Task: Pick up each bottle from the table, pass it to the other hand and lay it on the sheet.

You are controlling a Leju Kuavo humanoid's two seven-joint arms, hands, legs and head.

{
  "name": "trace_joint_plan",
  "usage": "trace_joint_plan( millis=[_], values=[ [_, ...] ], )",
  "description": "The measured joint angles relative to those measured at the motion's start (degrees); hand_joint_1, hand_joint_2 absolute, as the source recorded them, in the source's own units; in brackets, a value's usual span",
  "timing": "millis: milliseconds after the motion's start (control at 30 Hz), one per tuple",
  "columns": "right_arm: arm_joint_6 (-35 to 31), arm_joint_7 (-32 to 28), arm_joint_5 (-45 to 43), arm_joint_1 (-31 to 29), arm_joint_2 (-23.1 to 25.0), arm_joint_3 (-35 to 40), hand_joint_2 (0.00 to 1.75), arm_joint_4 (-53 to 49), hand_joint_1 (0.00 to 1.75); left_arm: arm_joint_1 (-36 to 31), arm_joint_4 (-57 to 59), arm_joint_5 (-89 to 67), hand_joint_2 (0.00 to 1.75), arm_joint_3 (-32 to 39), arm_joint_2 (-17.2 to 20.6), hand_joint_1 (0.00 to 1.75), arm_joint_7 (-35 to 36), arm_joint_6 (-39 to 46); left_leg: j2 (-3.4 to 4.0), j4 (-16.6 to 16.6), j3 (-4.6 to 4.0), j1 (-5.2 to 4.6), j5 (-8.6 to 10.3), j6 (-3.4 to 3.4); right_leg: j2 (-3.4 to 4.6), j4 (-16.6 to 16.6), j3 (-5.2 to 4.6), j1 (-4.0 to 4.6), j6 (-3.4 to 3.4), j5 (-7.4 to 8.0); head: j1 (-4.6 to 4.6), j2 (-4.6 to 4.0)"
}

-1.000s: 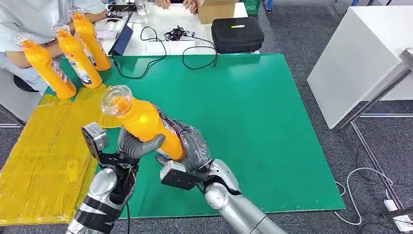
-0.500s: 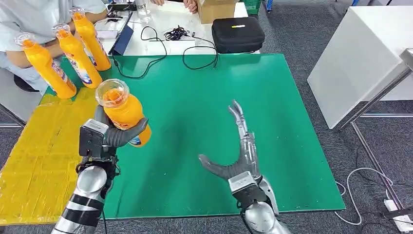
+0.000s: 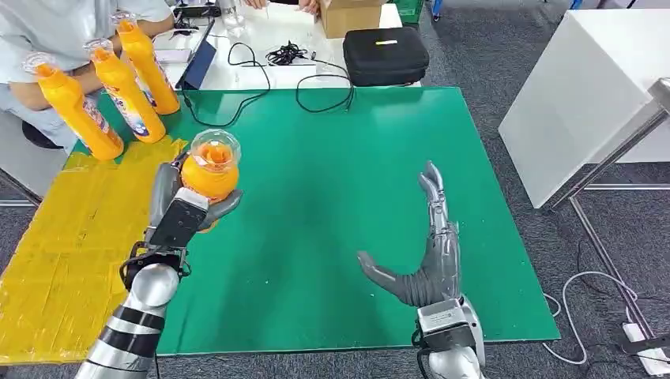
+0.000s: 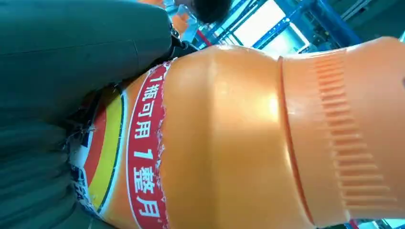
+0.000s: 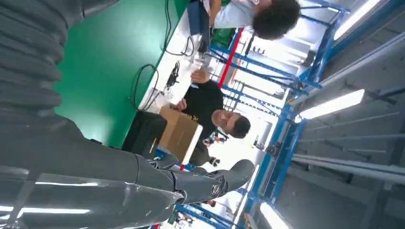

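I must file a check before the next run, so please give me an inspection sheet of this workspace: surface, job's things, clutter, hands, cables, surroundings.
Surface: green mat on the table; yellow sheet over its left edge.
Job's things: one orange bottle in the left hand, cap toward the camera; three bottles upright at the far left, by the sheet's far end.
Clutter: black case and cardboard box beyond the mat.
Hands: left hand grips the bottle; right hand open, fingers spread, above the mat.
Cables: black cables trail onto the mat's far edge; white cable on the floor at right.
Surroundings: person seated at far left; white cabinet at right.
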Motion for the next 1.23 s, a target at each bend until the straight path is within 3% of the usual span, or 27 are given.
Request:
trace_joint_plan(
  millis=[400, 500, 667, 833, 1000, 1233],
  values=[
    [0.57, 0.0, -0.02, 1.47, -0.81, -2.01, 1.75, -2.4, 0.0, -1.91, 4.26, -3.17, 1.75, -0.28, 0.33, 1.75, 1.97, -2.75, 0.0, 0.0, 0.0, 0.0, 0.0, 0.0, 0.0, 0.0, -0.01, 0.01, 0.0, 0.01, 0.0, 0.0],
    [1.34, 0.04, -0.39, 1.68, -0.85, -2.65, 1.75, -2.69, 0.0, -3.73, 6.54, -11.05, 1.75, -1.23, 0.59, 1.75, 6.43, -4.37, -0.08, 0.0, 0.0, 0.01, 0.01, 0.0, -0.01, 0.0, -0.01, 0.01, 0.0, 0.0, 0.02, 0.0],
    [5.01, 0.11, -1.29, 1.85, -0.83, -4.9, 1.75, -3.04, 0.0, -11.46, 19.59, -37.21, 1.75, -4.92, 1.62, 1.75, 16.88, -3.12, -0.07, 0.0, 0.01, 0.0, 0.09, -0.07, -0.01, 0.02, 0.02, 0.0, 0.0, 0.05, 0.02, 0.0],
    [5.99, 0.11, -1.16, 1.84, -0.63, -6.47, 1.75, -3.04, 0.0, -20.36, 37.77, -52.77, 1.75, -8.87, 2.86, 1.75, 24.21, -6.94, -0.01, 0.0, 0.01, 0.0, 0.15, -0.07, 0.0, 0.06, 0.03, 0.0, -0.01, 0.09, 0.02, 0.0],
    [5.92, -0.04, -0.98, 1.85, -0.61, -7.5, 1.75, -3.01, 0.0, -25.55, 49.01, -54.05, 1.75, -9.92, 4.24, 1.75, 26.44, -12.39, 0.04, 0.0, 0.0, 0.02, 0.15, -0.07, 0.01, 0.07, 0.01, 0.02, -0.02, 0.08, 0.02, 0.0],
    [5.79, -0.24, -0.31, 1.94, -0.59, -8.09, 1.75, -2.71, 0.0, -28.62, 55.8, -53.48, 1.75, -9.62, 6.06, 1.75, 28.55, -15.12, -0.01, 0.0, -0.04, 0.04, 0.15, -0.08, 0.0, 0.06, -0.01, 0.04, -0.03, 0.05, 0.04, 0.0]
  ],
)
